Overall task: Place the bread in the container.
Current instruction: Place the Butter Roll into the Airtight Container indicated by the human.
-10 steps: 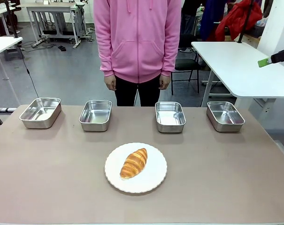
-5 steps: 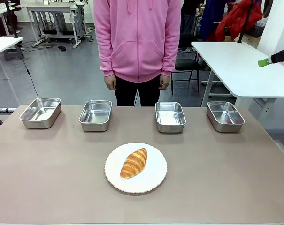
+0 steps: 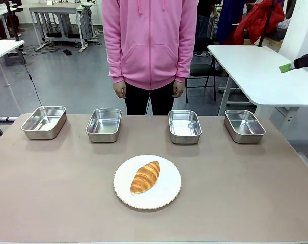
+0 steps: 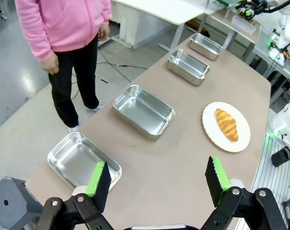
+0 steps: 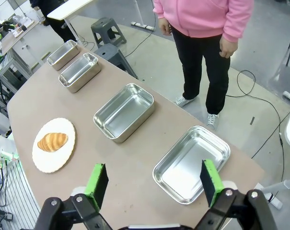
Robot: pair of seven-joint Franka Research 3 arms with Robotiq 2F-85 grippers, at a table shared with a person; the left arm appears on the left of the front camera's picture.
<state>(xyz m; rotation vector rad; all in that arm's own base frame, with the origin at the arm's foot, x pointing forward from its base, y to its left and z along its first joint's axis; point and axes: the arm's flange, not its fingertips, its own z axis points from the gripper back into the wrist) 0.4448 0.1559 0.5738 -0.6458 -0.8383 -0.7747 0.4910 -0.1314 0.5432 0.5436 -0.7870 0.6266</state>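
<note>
The bread (image 3: 145,176) lies untouched on a white plate (image 3: 166,197) at the near middle of the desk (image 3: 245,193), so the step in hand is the first reach. The left gripper (image 4: 157,181) and the right gripper (image 5: 153,183) hang high over the desk's ends, jaws spread wide, nothing between them. A good pick comes straight down, pads across the bread's narrow width, closing gently since the crust likely flakes. Four steel trays line the far side; I cannot tell which container is meant, though the one right of centre (image 3: 185,125) is close. Bare desk surrounds the plate. Lift clear of the rolled rim, short of the person (image 3: 149,46) beyond the far edge.
</note>
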